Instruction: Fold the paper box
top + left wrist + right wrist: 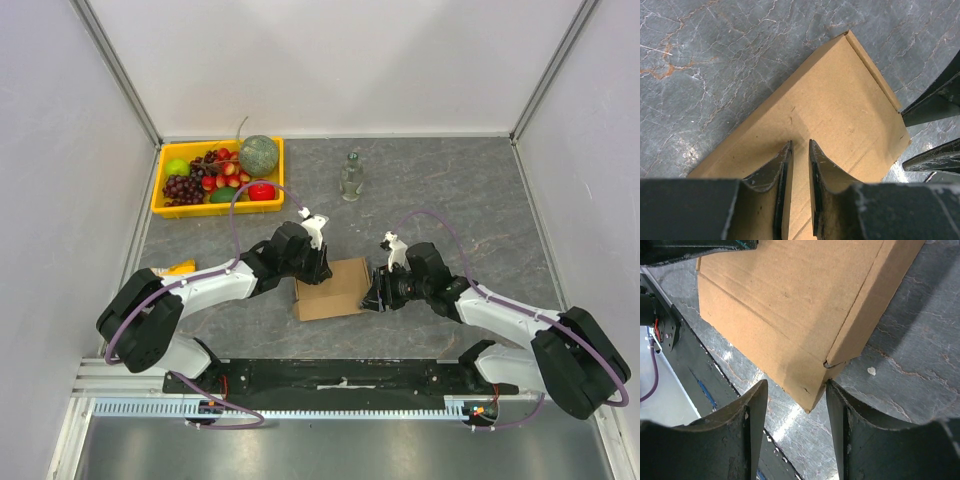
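White walls are seen around a grey marbled tabletop (450,200), with the cardboard box (332,290) lying flat near its front middle. Both arms are stretched low and inward from either side. The left end effector (314,264) is set over the box's top panel with its fingers almost together; whether cardboard is pinched cannot be told. The right end effector (797,390) is held open astride a right-hand corner of the box. A yellow object (180,268) is half hidden by the left arm.
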Motion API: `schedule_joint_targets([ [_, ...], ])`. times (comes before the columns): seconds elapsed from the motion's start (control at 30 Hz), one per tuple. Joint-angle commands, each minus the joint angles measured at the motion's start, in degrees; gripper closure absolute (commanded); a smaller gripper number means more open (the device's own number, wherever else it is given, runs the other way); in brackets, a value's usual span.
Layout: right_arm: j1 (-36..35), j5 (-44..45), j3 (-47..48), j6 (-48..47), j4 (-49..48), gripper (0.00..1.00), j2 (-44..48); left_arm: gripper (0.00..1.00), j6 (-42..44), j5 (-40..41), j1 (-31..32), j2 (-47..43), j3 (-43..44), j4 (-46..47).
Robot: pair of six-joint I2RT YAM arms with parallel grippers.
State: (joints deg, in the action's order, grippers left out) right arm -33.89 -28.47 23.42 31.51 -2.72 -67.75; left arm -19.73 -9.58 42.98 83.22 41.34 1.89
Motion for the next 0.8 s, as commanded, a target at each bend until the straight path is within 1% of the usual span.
schedule_joint_targets([
  [0.0,0.14,-1.68,2.77,0.13,-1.5,0.43,-0.28,0.75,1.18,-0.08,0.52,0.27,0.41,-3.65],
  [0.17,0.14,-0.1,2.33,-0.39,-1.58,0.46,-0.72,0.75,1.09,-0.26,0.35,0.71,0.41,-3.56],
  [0.33,0.05,1.57,-0.04,-0.22,-4.83,0.49,-0.9,0.75,1.18,-0.35,0.44,0.72,0.41,-3.38],
  [0.77,0.14,5.0,-3.2,-0.22,-9.14,0.51,-0.81,0.75,0.92,-0.52,0.44,0.63,0.23,-3.3],
])
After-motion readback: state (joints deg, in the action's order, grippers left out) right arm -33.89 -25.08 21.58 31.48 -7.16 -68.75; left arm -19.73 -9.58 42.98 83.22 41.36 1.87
